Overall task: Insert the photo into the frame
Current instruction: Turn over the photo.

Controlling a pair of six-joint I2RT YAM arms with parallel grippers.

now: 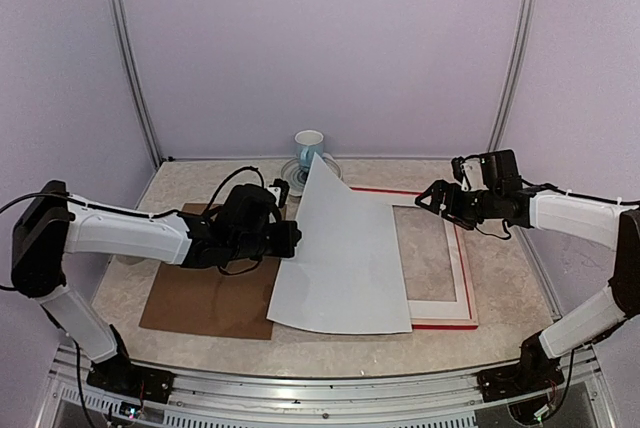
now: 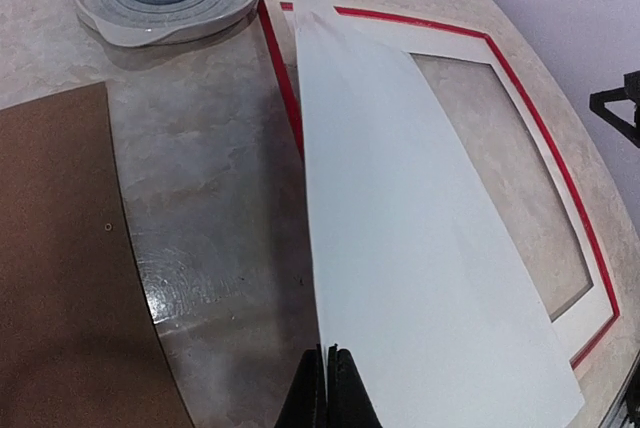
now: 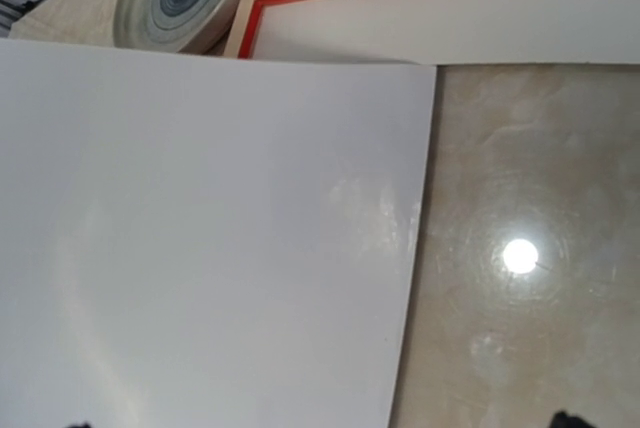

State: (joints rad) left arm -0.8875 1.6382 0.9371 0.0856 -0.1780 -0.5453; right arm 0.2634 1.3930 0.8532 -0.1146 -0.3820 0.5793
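A robot test booth in a lab, not a home: plain lilac walls (image 1: 320, 38) close in three sides, aluminium posts (image 1: 128, 58) stand in the corners, and two arms, left (image 1: 120, 233) and right (image 1: 580, 213), are bolted to a metal rail (image 1: 320, 383) at the near edge of the marble-patterned desk (image 1: 190, 183). A frame (image 1: 445, 325), cup (image 1: 308, 145) and plate (image 1: 291, 172) sit on it as props.

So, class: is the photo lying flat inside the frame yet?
Not yet. The left gripper pinches one edge of the photo, holding it tilted, white side up, partly over the frame.
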